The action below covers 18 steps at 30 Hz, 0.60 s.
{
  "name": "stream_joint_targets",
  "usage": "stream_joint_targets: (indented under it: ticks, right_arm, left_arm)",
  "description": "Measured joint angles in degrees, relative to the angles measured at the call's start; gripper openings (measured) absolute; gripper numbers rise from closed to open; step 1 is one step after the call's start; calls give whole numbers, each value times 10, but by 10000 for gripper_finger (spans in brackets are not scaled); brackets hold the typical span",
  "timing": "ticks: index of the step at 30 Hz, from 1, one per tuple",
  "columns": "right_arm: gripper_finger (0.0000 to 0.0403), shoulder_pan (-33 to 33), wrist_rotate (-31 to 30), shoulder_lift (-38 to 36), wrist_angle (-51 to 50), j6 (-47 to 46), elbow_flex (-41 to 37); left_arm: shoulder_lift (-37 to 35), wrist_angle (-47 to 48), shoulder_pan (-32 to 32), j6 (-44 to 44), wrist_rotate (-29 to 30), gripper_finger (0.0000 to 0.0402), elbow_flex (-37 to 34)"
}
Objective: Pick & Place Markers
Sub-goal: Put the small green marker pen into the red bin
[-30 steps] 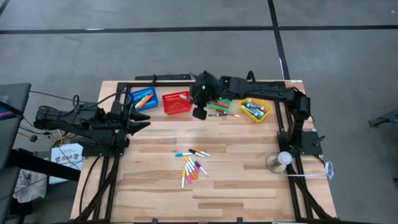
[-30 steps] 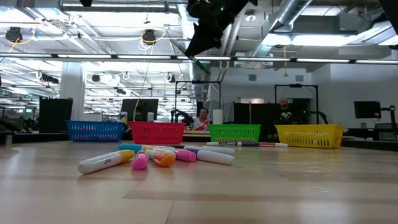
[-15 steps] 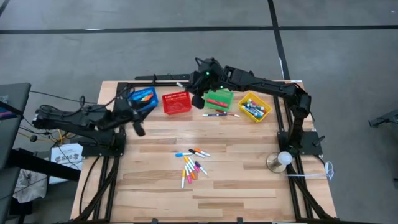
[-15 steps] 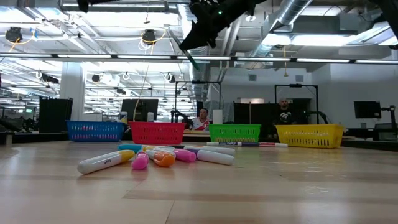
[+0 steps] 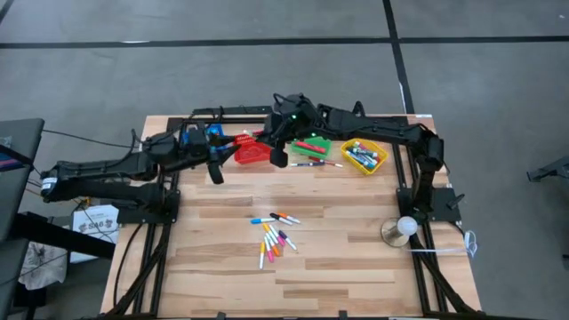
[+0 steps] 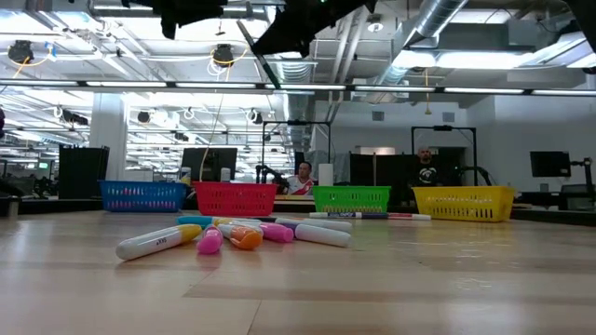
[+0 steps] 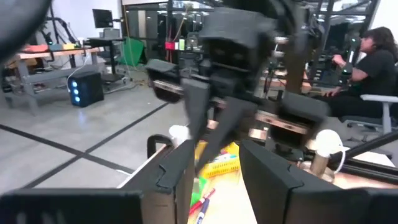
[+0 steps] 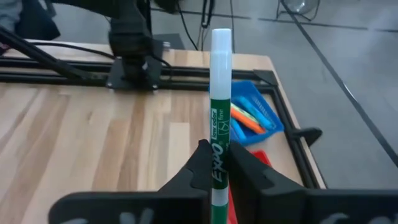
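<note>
My right gripper point(image 5: 277, 157) hangs high over the right part of the red basket point(image 5: 252, 148), shut on a white marker with a green label point(image 8: 219, 124). My left gripper point(image 5: 216, 170) hovers just left of the red basket, open with nothing between its fingers point(image 7: 214, 180). A loose heap of markers point(image 5: 275, 235) lies flat on the middle of the table. A few more markers point(image 5: 316, 163) lie in front of the green basket. My right gripper pinches the marker's lower body point(image 8: 217, 163) between its two fingers. The marker lies crosswise to the fingers and sticks out on both sides of them, its white end point(image 8: 221, 37) farthest out. It is lifted clear of the table and baskets.
Along the far edge stand a blue basket point(image 8: 254, 115) holding orange markers, the red and green baskets, and a yellow basket point(image 5: 364, 156) with markers. A round-based white lamp point(image 5: 403, 228) stands at the right edge. People sit in the room beyond the table.
My left arm has swung toward the table's right, carrying its gripper from in front of the blue basket to beside the red one. My right gripper has tipped its nose upward and drifted slightly left, still holding the marker.
</note>
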State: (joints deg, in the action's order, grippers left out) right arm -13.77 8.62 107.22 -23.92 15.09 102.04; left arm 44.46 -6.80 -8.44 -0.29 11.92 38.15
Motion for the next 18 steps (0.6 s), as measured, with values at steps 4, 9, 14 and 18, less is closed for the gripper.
stream_joint_targets:
  ticks: [4, 9, 14, 18]
  right_arm:
    - [23, 13, -4, 0, 16, 0, 0]
    - [29, 22, -13, 0, 36, 0, 0]
    - [18, 24, -12, 0, 36, 0, 0]
    - [30, 24, -13, 0, 36, 0, 0]
  left_arm:
    - [0, 1, -25, -2, -26, 143, 0]
    - [23, 4, -36, -1, -54, 163, 0]
    - [57, -9, -36, 0, -75, 175, 0]
    - [78, -53, -36, 8, -77, 175, 0]
